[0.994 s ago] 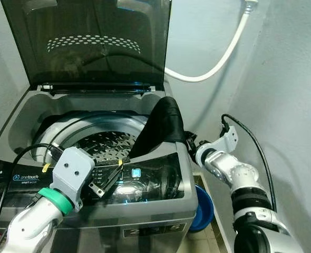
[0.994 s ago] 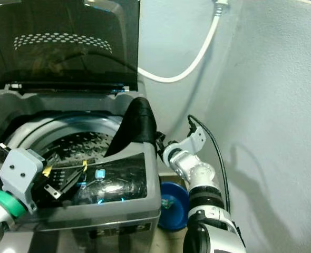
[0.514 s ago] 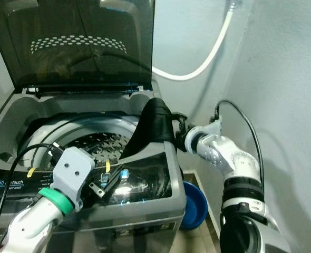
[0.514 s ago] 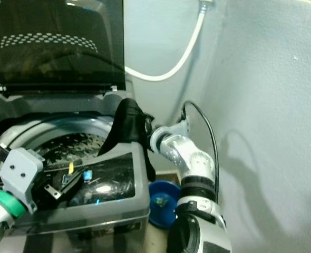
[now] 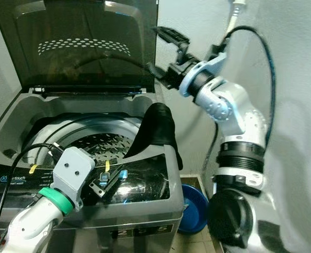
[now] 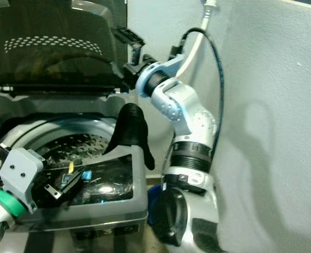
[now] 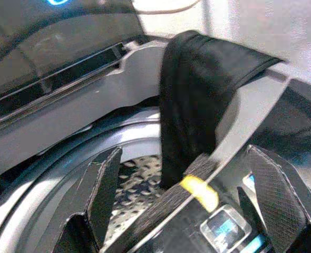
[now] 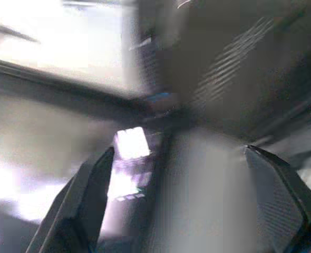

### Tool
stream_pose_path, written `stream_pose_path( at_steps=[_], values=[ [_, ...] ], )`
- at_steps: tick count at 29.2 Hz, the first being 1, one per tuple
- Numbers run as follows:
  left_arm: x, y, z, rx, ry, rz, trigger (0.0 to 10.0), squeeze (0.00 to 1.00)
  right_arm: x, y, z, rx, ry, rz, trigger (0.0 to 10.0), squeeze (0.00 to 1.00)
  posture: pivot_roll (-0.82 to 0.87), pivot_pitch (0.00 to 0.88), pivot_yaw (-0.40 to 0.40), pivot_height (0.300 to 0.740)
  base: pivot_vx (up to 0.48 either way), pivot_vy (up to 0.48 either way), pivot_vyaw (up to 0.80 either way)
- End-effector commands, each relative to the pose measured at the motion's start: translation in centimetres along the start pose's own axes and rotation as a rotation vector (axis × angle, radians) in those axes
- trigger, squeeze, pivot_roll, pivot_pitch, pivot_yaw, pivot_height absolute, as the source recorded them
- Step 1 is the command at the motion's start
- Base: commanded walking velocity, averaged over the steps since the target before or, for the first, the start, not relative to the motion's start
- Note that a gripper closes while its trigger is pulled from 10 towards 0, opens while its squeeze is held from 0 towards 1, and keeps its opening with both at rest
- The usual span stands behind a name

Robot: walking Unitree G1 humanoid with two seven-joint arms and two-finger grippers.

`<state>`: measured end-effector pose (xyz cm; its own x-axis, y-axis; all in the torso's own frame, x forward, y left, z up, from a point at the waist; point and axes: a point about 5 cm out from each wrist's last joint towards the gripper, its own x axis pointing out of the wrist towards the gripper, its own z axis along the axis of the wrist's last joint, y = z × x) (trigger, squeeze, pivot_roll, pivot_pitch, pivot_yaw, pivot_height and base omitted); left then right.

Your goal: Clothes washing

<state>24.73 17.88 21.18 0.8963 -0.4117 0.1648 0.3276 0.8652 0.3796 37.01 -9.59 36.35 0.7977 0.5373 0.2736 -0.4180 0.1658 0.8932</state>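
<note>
Limply draped black cloth (image 5: 158,126), perforated steel drum (image 5: 105,143)

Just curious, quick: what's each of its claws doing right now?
Left gripper: open, empty, over the washer's panel.
Right gripper: open, empty, up by the lid.

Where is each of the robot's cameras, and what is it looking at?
Left and right eye views: on the head, looking down at the open washing machine; both arms show.
Left wrist view: along the open left gripper at the black cloth over the rim.
Right wrist view: blurred, along the open right gripper toward the lid.
Shared: cloth, drum.
</note>
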Motion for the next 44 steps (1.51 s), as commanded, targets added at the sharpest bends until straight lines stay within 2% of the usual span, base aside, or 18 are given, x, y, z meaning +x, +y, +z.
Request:
stream_pose_path(
  at_steps=[1,2,3,5,6,8,10,12,13,14,15,16,19,25,30,35,42,44],
  values=[
    [-0.1,-0.1,-0.3,-0.005,0.005,-0.008,10.0,0.0,0.2,-1.5,-0.7,-0.037,0.012,-0.061,10.0,0.0,0.11,0.023,-0.003,0.74,0.0,0.0,0.0],
    [0.0,-0.1,-0.3,-0.005,0.005,-0.009,10.0,0.0,0.0,-2.5,-0.7,-0.137,0.002,-0.112,10.0,0.0,0.11,0.017,0.002,0.74,0.0,0.0,0.0],
    [0.0,-0.1,-0.3,-0.005,0.005,-0.009,10.0,0.0,0.0,-2.5,-0.7,-0.137,0.002,-0.112,10.0,0.0,0.11,0.017,0.002,0.74,0.0,0.0,0.0],
    [0.0,-0.1,-0.3,-0.005,0.004,-0.011,10.0,0.0,-0.5,-5.7,-0.9,-0.456,-0.034,-0.283,10.0,0.0,0.11,0.017,0.005,0.74,0.0,0.0,0.0],
    [0.0,-0.1,-0.3,-0.005,0.004,-0.011,10.0,0.0,-0.5,-5.7,-0.9,-0.456,-0.034,-0.283,10.0,0.0,0.11,0.017,0.005,0.74,0.0,0.0,0.0],
    [0.1,-0.2,-0.3,-0.005,0.002,-0.013,10.0,0.0,-1.3,-8.7,-0.9,-0.622,-0.062,-0.41,10.0,0.0,0.11,0.022,0.002,0.74,0.0,0.0,0.0],
    [0.1,-0.2,-0.3,-0.005,0.001,-0.013,10.0,0.0,-1.8,-10.1,-0.7,-0.579,-0.096,-0.454,10.0,0.0,0.11,0.024,0.001,0.74,0.0,0.0,0.0],
    [0.1,-0.2,-0.3,-0.005,0.001,-0.013,10.0,0.0,-1.8,-10.1,-0.7,-0.579,-0.096,-0.454,10.0,0.0,0.11,0.024,0.001,0.74,0.0,0.0,0.0],
    [0.1,-0.2,-0.3,-0.007,0.002,-0.011,10.0,0.0,-2.5,-11.6,-0.2,-0.452,-0.155,-0.498,10.0,0.0,0.12,0.027,0.0,0.74,0.0,0.0,0.0],
    [0.1,-0.2,-0.3,-0.007,0.002,-0.011,10.0,0.0,-2.5,-11.6,-0.2,-0.452,-0.155,-0.498,10.0,0.0,0.12,0.027,0.0,0.74,0.0,0.0,0.0],
    [0.0,-0.1,-0.3,-0.007,0.003,-0.008,10.0,0.0,-3.2,-13.1,0.3,-0.315,-0.207,-0.542,10.0,0.0,0.12,0.027,0.0,0.74,0.0,0.0,0.0],
    [0.0,-0.1,-0.3,-0.007,0.003,-0.008,10.0,0.0,-3.2,-13.1,0.3,-0.315,-0.207,-0.542,10.0,0.0,0.12,0.027,0.0,0.74,0.0,0.0,0.0],
    [-0.1,-0.1,-0.3,-0.009,0.006,-0.006,10.0,0.0,-5.4,-17.1,0.3,-0.072,-0.287,-0.675,10.0,0.0,0.12,0.033,0.0,0.74,0.0,0.0,0.0],
    [-0.1,-0.1,-0.3,-0.013,0.008,-0.009,10.0,0.0,-7.1,-20.4,-2.5,-0.057,-0.179,-0.801,10.0,0.0,0.11,0.034,0.006,0.74,0.0,0.0,0.0],
    [0.0,-0.2,-0.3,-0.013,0.007,-0.014,10.0,0.0,-6.3,-20.1,-5.5,-0.045,-0.016,-0.772,10.0,0.0,0.11,0.036,0.011,0.74,0.0,0.0,0.0],
    [0.1,-0.2,-0.3,-0.014,0.006,-0.017,10.0,0.0,-3.4,-16.6,-8.2,0.062,0.157,-0.588,10.0,0.0,0.11,0.037,0.012,0.74,0.0,0.0,0.0],
    [0.1,-0.2,-0.3,-0.015,0.006,-0.014,10.0,0.0,-1.2,-12.3,-7.7,0.084,0.184,-0.44,10.0,0.0,0.11,0.037,0.004,0.74,0.0,0.0,0.0],
    [0.1,-0.2,-0.3,-0.015,0.006,-0.012,10.0,0.0,-0.3,-10.2,-7.0,0.081,0.183,-0.375,10.0,0.0,0.11,0.038,0.002,0.74,0.0,0.0,0.0]
  ],
)
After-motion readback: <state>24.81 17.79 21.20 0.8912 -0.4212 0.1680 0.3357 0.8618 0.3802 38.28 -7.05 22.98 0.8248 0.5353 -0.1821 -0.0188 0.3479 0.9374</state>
